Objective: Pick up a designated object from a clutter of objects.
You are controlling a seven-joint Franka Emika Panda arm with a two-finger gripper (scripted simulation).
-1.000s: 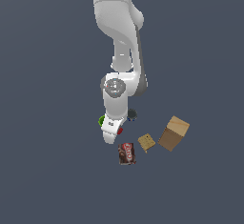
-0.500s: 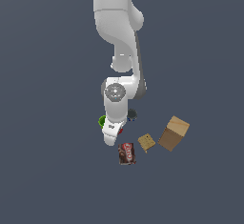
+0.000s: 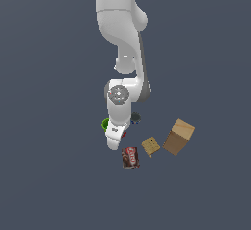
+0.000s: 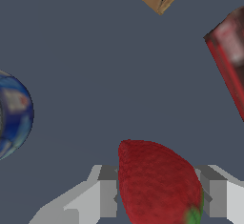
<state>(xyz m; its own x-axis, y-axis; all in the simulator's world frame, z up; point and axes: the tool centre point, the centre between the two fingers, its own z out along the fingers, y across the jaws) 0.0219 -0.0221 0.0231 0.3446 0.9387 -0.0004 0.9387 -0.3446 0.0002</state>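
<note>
Red, dimpled strawberry (image 4: pixel 157 182) w/ green tip sits between gripper (image 4: pixel 157 197) fingers (image 4: pixel 107 194), one grey pad per side, close to its skin; contact can't be confirmed. Nearby on table (image 4: pixel 119 75): blue glossy can (image 4: pixel 14 116), tan cardboard box (image 3: pixel 178 136), brown-red packet (image 3: pixel 130 157), flat tan square (image 3: pixel 151 146).

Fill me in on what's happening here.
A single robot arm has its gripper lowered into a small clutter of objects on the dark surface. In the wrist view a red strawberry sits between the two fingers, which flank it closely; whether they are pressing on it cannot be told. Nearby lie a brown-red packet, a tan square, a cardboard box and a green cup, mostly hidden behind the arm.
</note>
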